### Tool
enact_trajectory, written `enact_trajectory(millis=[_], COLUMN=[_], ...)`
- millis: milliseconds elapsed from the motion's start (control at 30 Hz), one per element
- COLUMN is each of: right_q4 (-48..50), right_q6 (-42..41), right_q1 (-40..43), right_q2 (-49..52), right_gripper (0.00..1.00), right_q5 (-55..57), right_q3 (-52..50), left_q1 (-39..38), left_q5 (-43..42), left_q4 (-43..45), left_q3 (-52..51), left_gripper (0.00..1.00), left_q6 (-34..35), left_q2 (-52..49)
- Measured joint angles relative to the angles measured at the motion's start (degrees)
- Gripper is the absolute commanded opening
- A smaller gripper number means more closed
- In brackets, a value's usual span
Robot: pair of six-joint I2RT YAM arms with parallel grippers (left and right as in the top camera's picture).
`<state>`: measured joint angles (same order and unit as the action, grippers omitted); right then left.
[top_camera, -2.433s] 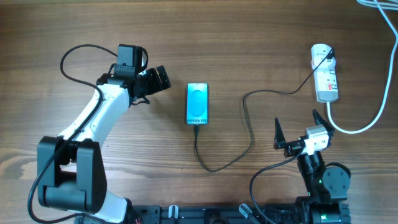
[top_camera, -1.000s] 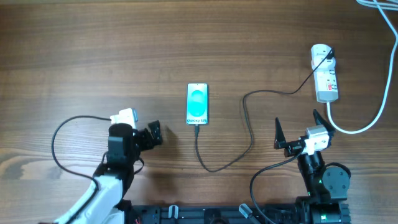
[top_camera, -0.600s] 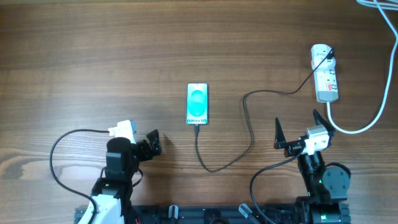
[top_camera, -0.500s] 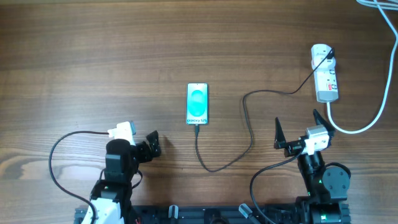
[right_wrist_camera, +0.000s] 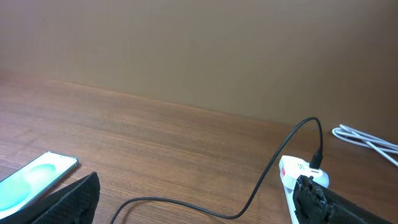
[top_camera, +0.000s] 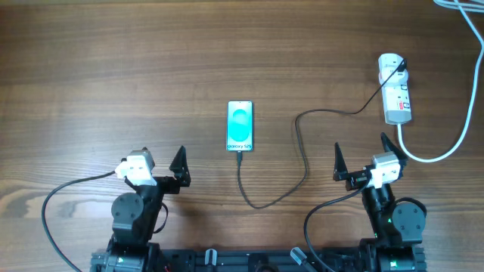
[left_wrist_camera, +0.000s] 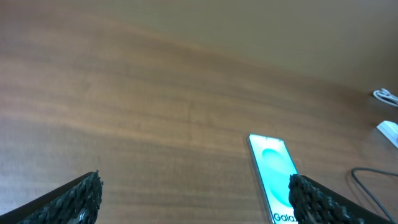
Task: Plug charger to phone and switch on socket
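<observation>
Phone (top_camera: 240,126) lies flat mid-table, screen lit. Black charger cable (top_camera: 303,162) meets the phone's near end, loops right and runs up into the white socket (top_camera: 395,98) at the far right. A white lead (top_camera: 454,147) curves off the socket. Left gripper (left_wrist_camera: 194,186) and right gripper (top_camera: 360,149) are raised over the near half of the table, jaws spread wide and released, grasping nothing, apart from the phone and cable.

Left arm (top_camera: 134,215) withdraws from beside phone (top_camera: 240,126), folds down over own base at near table edge. Left gripper (top_camera: 155,159) now well apart from phone. Arm's black cable (top_camera: 76,183) apparently trails lower left.
</observation>
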<state>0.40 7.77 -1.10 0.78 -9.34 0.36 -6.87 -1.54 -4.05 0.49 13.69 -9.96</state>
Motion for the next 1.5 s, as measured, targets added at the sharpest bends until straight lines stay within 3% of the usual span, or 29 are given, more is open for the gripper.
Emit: enact_trajectory(millis=[200, 400, 500, 1500], right_q4=[0.00, 0.00, 0.00, 0.00], right_q6=[0.00, 0.00, 0.00, 0.00], right_q1=[0.00, 0.00, 0.00, 0.00], right_q2=[0.00, 0.00, 0.00, 0.00], right_gripper=[1.00, 1.00, 1.00, 1.00], right_q5=[0.00, 0.00, 0.00, 0.00], right_q3=[0.00, 0.00, 0.00, 0.00], left_q1=[0.00, 4.55, 7.43, 7.43], left_q5=[0.09, 0.48, 0.66, 0.66], left_q4=[0.00, -0.02, -0.02, -0.02], left_q3=[0.00, 0.00, 0.00, 0.00], left_gripper=[1.00, 1.00, 1.00, 1.00], left_q6=[-8.48, -13.40, -13.68, -13.88], left_q2=[8.37, 9.16, 9.16, 9.16])
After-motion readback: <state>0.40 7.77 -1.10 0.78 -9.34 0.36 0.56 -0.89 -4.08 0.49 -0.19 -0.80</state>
